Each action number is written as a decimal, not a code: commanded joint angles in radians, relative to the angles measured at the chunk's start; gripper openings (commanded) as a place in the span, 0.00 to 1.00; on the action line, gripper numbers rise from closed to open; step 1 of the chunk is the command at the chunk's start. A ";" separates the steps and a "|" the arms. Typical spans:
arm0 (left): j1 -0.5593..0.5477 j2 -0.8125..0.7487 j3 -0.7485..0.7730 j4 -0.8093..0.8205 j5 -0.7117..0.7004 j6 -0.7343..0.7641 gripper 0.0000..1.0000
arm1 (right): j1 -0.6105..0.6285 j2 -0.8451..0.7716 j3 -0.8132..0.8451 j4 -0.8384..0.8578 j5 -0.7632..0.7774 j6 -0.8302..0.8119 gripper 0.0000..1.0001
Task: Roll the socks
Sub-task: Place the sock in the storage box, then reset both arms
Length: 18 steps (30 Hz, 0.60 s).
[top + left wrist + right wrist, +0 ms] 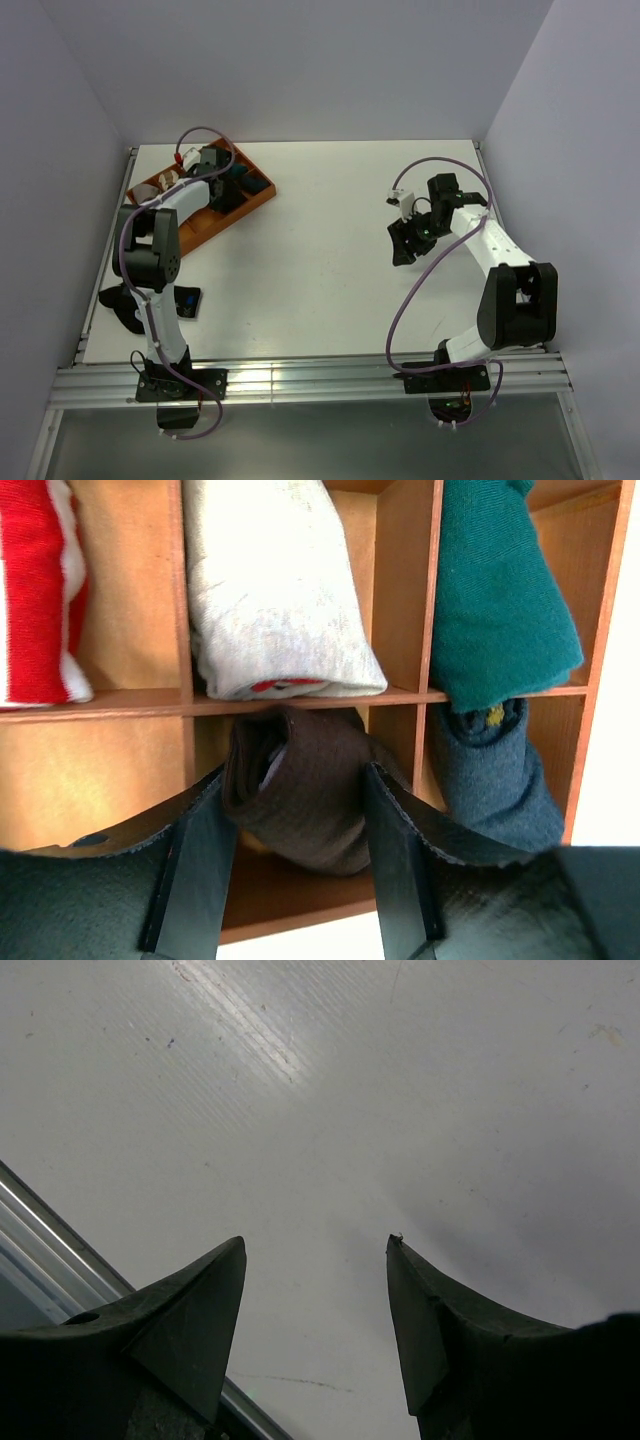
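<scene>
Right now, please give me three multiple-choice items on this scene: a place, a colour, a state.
1. Where is the brown sock roll?
A on the table; B in the tray compartment adjoining the white bundle's; C in the right gripper.
2. In the left wrist view, the bundle right of the white one is
A teal; B yellow; C purple.
3. The right gripper is
A shut on a sock; B shut, empty; C open, empty.
Key: B, it sits there; A, teal fabric; C, fingers apart over bare table.
</scene>
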 commanded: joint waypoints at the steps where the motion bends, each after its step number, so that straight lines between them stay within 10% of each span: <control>1: -0.005 -0.080 0.012 -0.031 -0.017 0.045 0.56 | -0.008 0.008 0.022 -0.005 -0.004 -0.013 0.65; 18: -0.054 -0.298 -0.050 -0.037 -0.042 0.067 0.58 | -0.010 -0.016 0.034 0.009 -0.020 0.008 0.67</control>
